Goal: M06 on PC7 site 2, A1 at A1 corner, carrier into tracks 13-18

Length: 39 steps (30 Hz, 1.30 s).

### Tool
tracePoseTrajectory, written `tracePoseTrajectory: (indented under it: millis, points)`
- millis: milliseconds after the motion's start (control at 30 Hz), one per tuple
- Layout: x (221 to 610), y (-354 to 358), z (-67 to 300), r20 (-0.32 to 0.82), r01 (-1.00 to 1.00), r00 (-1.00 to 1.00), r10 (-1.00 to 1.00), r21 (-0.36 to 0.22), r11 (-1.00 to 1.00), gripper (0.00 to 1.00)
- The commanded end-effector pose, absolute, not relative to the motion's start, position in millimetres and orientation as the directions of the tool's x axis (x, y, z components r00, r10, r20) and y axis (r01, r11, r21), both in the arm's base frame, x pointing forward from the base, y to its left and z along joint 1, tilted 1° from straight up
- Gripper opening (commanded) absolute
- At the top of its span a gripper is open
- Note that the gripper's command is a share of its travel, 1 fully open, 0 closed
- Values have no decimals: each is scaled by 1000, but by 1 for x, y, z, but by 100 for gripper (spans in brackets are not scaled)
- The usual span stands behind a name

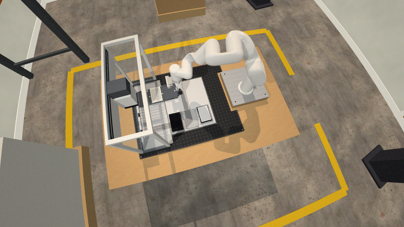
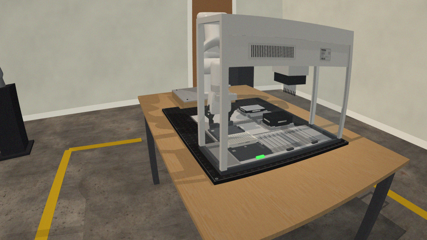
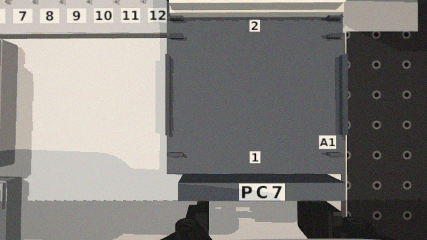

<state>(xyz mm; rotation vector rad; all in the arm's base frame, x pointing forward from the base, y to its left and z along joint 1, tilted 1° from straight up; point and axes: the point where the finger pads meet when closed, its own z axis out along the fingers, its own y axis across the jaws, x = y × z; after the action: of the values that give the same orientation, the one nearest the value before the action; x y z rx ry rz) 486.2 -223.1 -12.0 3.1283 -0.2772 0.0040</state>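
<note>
The hand (image 3: 263,223) is released and grasps nothing; its two dark fingertips stand wide apart just behind the handle of the carrier PC7 (image 3: 255,100), one near each end of that handle. The handle bears the PC7 label and faces the hand. Just beyond the handle, site 1 lies bare, with its A1 mark in the corner next to the black pegboard (image 3: 383,110). Past site 1, on the far side of PC7 from the handle, the number 2 shows, and the pale edge of plate M06 (image 3: 257,7) sits right behind it.

From above, M06 (image 1: 155,94) rests on PC7 under the instrument frame (image 1: 124,93), and the far end of PC7 reaches in over the rails (image 1: 153,118). From the outside view, a green lamp (image 2: 260,156) glows at the inner end of PC7. The track numbers 7 to 12 run along the apron (image 3: 90,110) beside PC7, so the carrier lies in the tracks after 12.

Further from PC7 across the apron, the dark block M09 (image 1: 176,122) and the pale plate M60 (image 1: 204,113) sit in their nests, all on the wooden desk (image 1: 135,169).
</note>
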Motion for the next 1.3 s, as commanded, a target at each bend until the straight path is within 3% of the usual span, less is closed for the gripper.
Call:
tracePoseTrajectory:
  millis: [0, 1267]
  points:
    - [490, -226, -7, 19, -176, 984, -176, 5, -984, 81]
    - [479, -224, 8, 19, -176, 984, -176, 5, -984, 81]
